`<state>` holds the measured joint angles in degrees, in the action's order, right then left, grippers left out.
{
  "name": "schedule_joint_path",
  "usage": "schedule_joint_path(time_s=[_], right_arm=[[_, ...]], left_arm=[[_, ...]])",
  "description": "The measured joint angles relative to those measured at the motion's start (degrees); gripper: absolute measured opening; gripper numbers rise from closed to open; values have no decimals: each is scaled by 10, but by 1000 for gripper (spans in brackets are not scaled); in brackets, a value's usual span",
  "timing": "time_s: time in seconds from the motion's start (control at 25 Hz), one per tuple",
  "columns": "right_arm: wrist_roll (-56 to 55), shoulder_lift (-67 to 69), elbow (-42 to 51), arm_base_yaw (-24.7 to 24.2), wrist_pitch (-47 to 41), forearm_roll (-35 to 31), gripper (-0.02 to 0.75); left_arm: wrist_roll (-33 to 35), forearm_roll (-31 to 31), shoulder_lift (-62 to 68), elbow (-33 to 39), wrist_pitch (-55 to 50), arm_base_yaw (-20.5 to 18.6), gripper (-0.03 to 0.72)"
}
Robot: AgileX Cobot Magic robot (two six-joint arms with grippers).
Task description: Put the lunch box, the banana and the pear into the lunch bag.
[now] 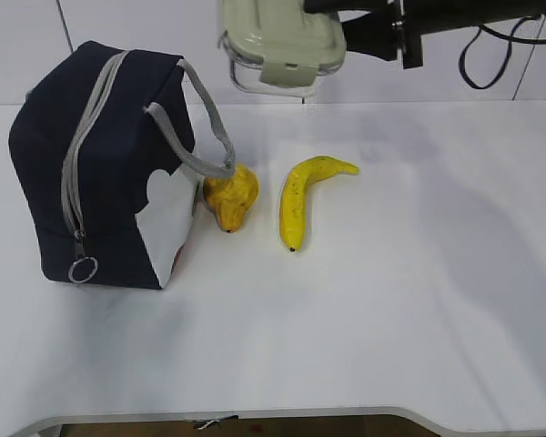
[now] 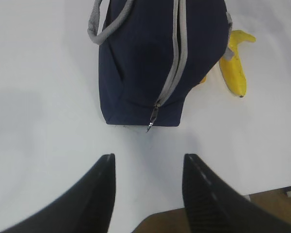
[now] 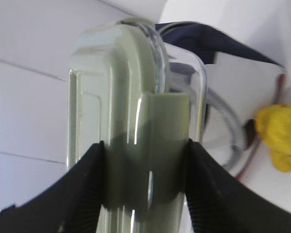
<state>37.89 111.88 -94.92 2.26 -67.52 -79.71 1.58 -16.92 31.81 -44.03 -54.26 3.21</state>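
Note:
My right gripper (image 1: pixel 338 41) is shut on the lunch box (image 1: pixel 282 41), a clear container with a sage-green lid, and holds it high above the table's far side; in the right wrist view both fingers clamp its clip end (image 3: pixel 145 145). The navy lunch bag (image 1: pixel 109 173) stands at the left with its grey zipper open. The pear (image 1: pixel 229 196) lies against the bag's right side, under a strap. The banana (image 1: pixel 305 196) lies to the right of the pear. My left gripper (image 2: pixel 148 167) is open and empty, above the table in front of the bag (image 2: pixel 150 58).
The white table (image 1: pixel 391 300) stretches to the right and front of the fruit. Its front edge (image 1: pixel 346 414) shows at the bottom. A black cable (image 1: pixel 491 55) hangs from the right arm at the top right. A white wall stands behind.

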Motion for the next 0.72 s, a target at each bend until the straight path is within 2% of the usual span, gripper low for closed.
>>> schedule_joint_path(time_s=[0.24,0.44,0.72], right_arm=[[-2,-2,-15,57,-4,-9,383],[-2,-2,-15,92,10,-16,383],[-2,-2,-15,111,65,-21,382]], left_arm=[[59,-13,189,-106,11,0,393],[92,-20,342,-200,32,0,401],[137,-61,510,-321,27,0,402]])
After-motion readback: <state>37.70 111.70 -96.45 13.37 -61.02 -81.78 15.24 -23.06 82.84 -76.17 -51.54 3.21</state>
